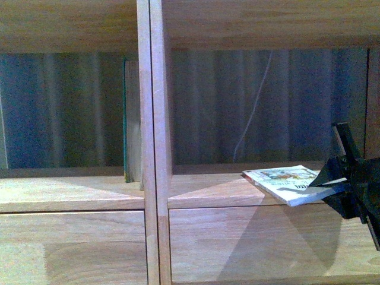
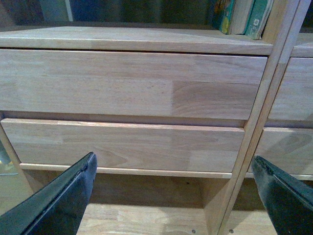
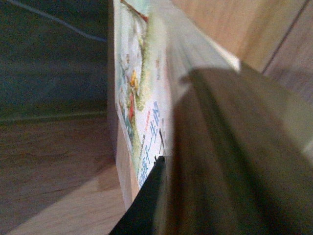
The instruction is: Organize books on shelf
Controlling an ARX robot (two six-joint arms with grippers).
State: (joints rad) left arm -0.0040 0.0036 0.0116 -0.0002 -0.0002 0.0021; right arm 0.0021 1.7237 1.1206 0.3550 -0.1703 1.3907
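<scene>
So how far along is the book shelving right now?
Done: the teal-spined book stands upright in the left compartment beside the central divider. In hand: the right gripper grips the white paperback, lying flat at the right compartment's front edge. Still to do: standing it on the shelf. The left gripper is open and empty.

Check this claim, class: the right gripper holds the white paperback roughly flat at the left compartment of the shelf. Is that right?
No. The front view shows the right gripper holding the white paperback roughly flat at the right compartment of the shelf, right of the central divider.
</scene>
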